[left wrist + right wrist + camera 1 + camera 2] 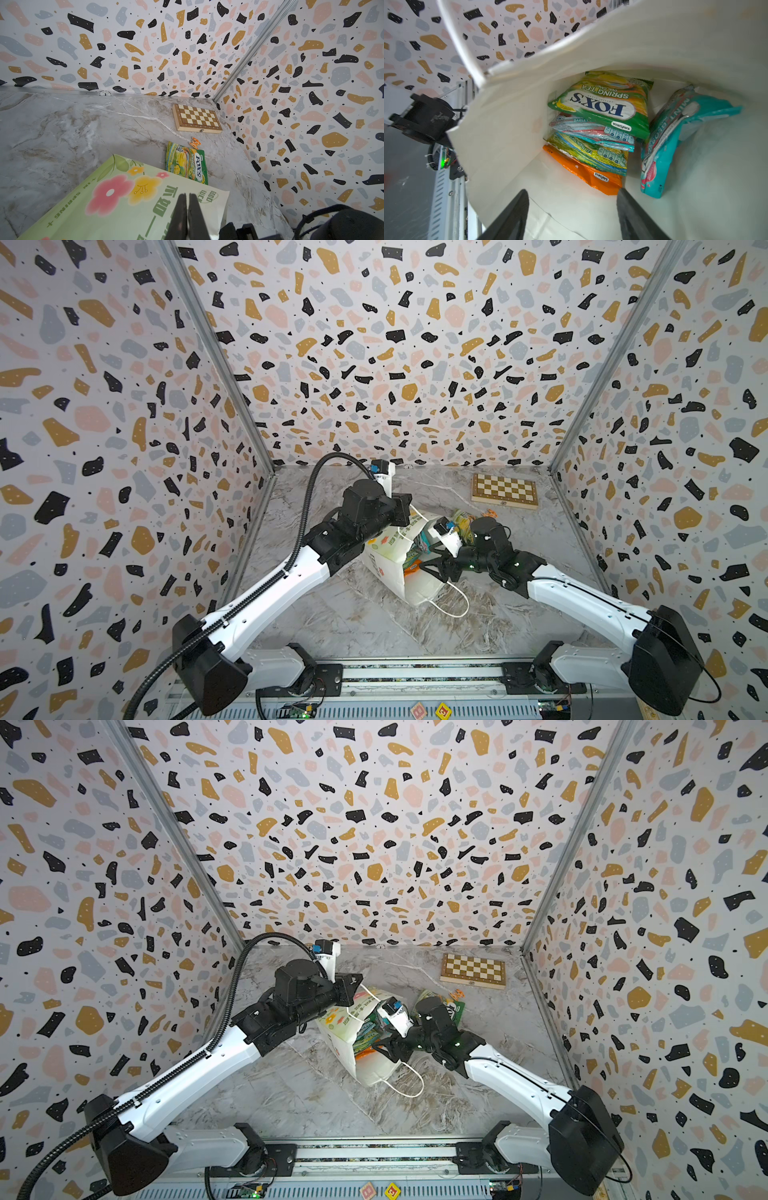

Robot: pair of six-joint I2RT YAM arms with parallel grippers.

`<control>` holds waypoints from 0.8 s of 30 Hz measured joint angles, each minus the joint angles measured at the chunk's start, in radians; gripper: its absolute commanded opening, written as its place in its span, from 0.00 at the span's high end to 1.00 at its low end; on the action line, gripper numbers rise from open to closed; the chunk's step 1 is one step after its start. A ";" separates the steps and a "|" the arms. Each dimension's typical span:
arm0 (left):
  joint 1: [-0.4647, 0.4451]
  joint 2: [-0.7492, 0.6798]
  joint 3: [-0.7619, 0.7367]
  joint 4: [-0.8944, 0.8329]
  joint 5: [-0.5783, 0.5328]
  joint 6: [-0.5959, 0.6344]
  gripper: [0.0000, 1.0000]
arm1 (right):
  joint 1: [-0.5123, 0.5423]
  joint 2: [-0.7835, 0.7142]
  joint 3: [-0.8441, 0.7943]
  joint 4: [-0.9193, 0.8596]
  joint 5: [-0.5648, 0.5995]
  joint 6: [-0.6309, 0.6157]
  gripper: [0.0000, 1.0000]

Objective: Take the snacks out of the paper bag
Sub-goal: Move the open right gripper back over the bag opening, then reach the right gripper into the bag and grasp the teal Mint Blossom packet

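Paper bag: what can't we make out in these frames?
- Left wrist view: left gripper shut over paper bag; its fingers hide whether paper is pinched.
- Right wrist view: green packet covers labels of packets stacked beneath.
- Both top views: right arm hides most of the table packet.

The white paper bag [386,549] lies on its side, mouth open, holding five FOX'S packets [602,106]; one green packet [187,164] lies outside nearby.

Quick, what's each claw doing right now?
Left claw: closed, at the paper bag; whether it pinches anything cannot be told.
Right claw: open inside the bag's mouth, holding nothing, short of the snacks.
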 measured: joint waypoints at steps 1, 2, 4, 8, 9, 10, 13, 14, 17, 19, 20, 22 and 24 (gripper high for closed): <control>0.000 0.000 0.000 0.000 0.000 0.000 1.00 | 0.008 0.012 0.005 -0.007 0.018 -0.006 0.33; 0.000 0.000 0.000 0.000 0.000 0.000 1.00 | 0.016 0.024 0.009 -0.013 0.033 -0.011 0.34; 0.000 0.000 0.000 0.000 0.000 0.000 1.00 | 0.024 0.042 0.010 -0.019 0.057 -0.019 0.35; 0.000 0.000 0.000 0.000 0.003 0.000 1.00 | 0.032 0.071 0.010 -0.025 0.111 -0.026 0.37; 0.000 0.000 0.000 0.000 0.005 0.000 1.00 | 0.034 0.076 0.010 -0.024 0.127 -0.025 0.37; 0.000 0.000 0.000 0.000 0.006 0.000 1.00 | 0.037 0.082 0.010 -0.024 0.147 -0.025 0.38; 0.000 0.000 0.000 0.000 0.007 0.000 1.00 | 0.045 0.099 0.010 -0.020 0.211 -0.018 0.39; 0.000 0.000 0.000 0.000 0.008 0.000 1.00 | 0.049 0.104 0.010 -0.016 0.235 -0.012 0.41; 0.000 0.000 0.000 0.000 0.008 0.000 1.00 | 0.064 0.116 0.010 0.002 0.304 0.012 0.44; 0.000 0.000 0.000 0.000 0.009 0.000 1.00 | 0.074 0.122 0.010 0.019 0.357 0.035 0.44; 0.000 0.000 0.000 0.000 0.010 0.000 1.00 | 0.079 0.125 0.010 0.029 0.385 0.050 0.45; 0.000 0.000 0.000 0.000 0.010 0.000 1.00 | 0.086 0.132 0.010 0.050 0.428 0.075 0.47; 0.000 0.000 0.000 0.000 0.011 0.000 1.00 | 0.091 0.140 0.010 0.070 0.463 0.100 0.48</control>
